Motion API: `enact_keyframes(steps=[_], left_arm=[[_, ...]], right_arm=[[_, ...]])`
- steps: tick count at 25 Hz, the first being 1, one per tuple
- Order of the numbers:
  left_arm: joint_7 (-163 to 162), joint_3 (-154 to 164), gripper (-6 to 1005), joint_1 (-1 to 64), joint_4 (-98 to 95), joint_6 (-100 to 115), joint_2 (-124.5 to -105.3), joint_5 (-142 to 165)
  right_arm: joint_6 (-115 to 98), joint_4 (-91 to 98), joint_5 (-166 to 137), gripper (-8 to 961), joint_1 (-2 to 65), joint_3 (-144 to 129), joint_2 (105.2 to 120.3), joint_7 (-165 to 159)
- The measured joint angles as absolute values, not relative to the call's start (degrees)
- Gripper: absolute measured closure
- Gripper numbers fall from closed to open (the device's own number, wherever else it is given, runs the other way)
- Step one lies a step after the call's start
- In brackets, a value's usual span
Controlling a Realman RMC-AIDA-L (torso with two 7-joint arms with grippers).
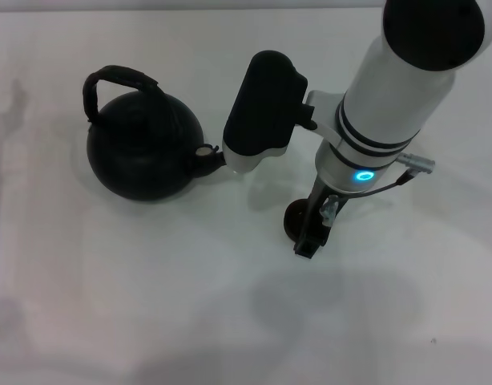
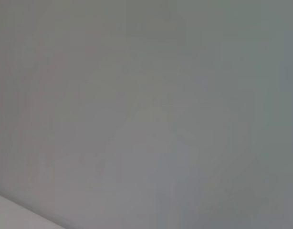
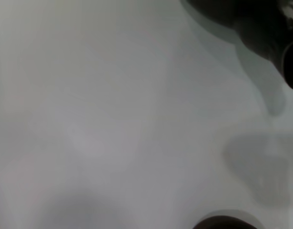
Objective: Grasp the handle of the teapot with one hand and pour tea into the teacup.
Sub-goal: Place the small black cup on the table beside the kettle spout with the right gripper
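The matte black teapot stands on the white table at the left, its arched dark handle upright and its stubby spout pointing right. My right gripper is down at the teacup, well right of the spout, not touching the handle. The small dark teacup sits to the right, partly hidden by a dark fitting under my right wrist. In the right wrist view the teapot is a dark blur and the teacup's rim shows at the frame's edge. The left gripper is out of view.
The white tabletop spreads around both objects. The right arm's white link comes in from the far right over the table. The left wrist view shows only plain pale surface.
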State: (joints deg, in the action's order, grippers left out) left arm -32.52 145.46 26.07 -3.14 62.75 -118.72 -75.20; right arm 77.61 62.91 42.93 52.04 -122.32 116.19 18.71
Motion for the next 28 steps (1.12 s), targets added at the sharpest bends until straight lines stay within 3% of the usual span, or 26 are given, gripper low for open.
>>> enact_keyframes(steps=[25, 28], left_arm=[[-32.6, 145.5, 108, 26.2, -3.3, 63.3, -118.73, -75.2], [-32.6, 145.5, 108, 26.2, -3.3, 63.3, -118.72, -75.2]], right_arm=[[74.9, 64.0, 43.5, 169, 52.3, -124.9, 116.19, 18.4], [74.5, 64.9, 43.4, 134, 52.0, -124.5, 116.19, 19.1]])
